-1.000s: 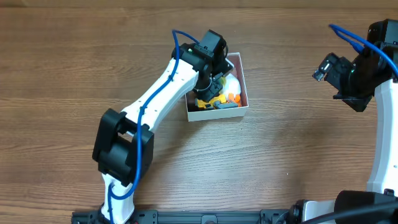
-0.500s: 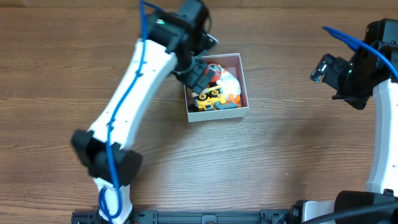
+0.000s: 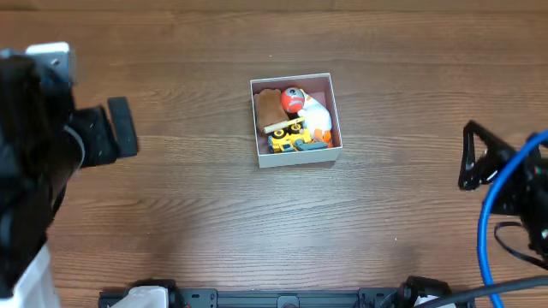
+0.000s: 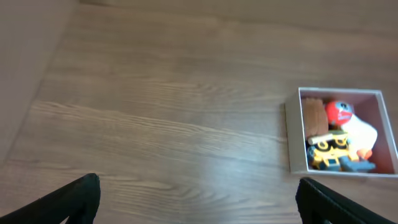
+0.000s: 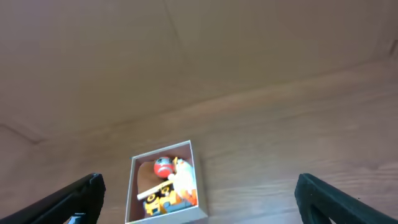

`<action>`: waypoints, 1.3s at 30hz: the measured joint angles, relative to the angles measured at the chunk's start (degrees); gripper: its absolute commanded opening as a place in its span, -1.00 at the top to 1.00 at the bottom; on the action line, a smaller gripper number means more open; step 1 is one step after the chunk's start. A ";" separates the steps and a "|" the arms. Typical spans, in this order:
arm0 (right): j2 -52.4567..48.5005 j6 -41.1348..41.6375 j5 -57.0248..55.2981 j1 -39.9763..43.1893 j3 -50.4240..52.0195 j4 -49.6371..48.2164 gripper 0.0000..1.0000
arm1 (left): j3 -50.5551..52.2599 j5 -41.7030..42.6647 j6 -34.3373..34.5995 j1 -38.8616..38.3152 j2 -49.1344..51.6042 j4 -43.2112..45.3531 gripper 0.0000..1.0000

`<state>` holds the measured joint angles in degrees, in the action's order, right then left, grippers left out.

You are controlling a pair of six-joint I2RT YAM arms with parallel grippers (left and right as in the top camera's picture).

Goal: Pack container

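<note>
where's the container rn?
In the overhead view the container sits near centre, toys inside, the left gripper far off to its left and the right gripper far to its right.

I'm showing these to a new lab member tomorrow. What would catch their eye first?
The white container in the middle of the wooden table stands out, packed with bright toys: a red-and-white figure, a yellow vehicle and a brown piece. The left arm and the right arm sit at opposite side edges, well away from it.
</note>
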<state>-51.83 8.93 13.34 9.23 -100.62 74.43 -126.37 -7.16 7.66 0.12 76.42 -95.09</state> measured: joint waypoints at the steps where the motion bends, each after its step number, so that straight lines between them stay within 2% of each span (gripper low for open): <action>1: -0.31 0.00 -0.02 0.00 0.09 0.28 -1.00 | 0.00 -0.59 0.66 0.00 -0.44 0.28 -1.00; 14: -2.10 0.04 -0.02 0.00 0.46 6.01 -1.00 | 0.81 -1.55 1.44 0.00 2.23 0.35 -1.00; 22: -2.10 0.02 -0.35 0.00 0.57 7.61 -1.00 | 0.81 -1.70 1.44 0.00 2.23 0.35 -1.00; 24: -1.60 -1.14 -0.52 0.00 2.14 5.33 -1.00 | 0.81 -1.70 1.44 0.00 2.23 0.37 -1.00; 26: -0.02 -2.58 -0.68 0.00 6.69 -0.52 -1.00 | 0.83 -1.70 1.44 0.00 2.23 0.35 -1.00; 28: 3.91 -3.52 -0.55 0.00 15.85 -9.07 -1.00 | 0.87 -1.70 1.44 0.00 2.23 0.33 -1.00; 29: 8.83 -3.93 -0.44 0.00 25.86 -16.57 -1.00 | 0.94 -1.70 1.44 0.00 2.23 0.33 -1.00; 30: 13.33 -4.09 -0.42 0.00 33.88 -20.11 -1.00 | 1.03 -1.70 1.44 0.00 2.25 0.35 -1.00; 32: 19.10 -4.42 -0.31 0.00 43.74 -26.88 -1.00 | 1.09 -1.70 1.44 0.00 2.25 0.33 -1.00; 35: 30.67 -4.48 -0.26 0.00 60.72 -29.55 -1.00 | 1.14 -1.70 1.44 0.00 2.25 0.35 -1.00; 39: 41.11 -4.50 -0.26 0.00 71.21 -31.58 -1.00 | 1.14 -1.70 1.44 0.00 2.25 0.31 -1.00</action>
<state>-10.72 4.43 13.08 9.23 -29.41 42.85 -125.23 -8.86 9.10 0.12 78.67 -94.78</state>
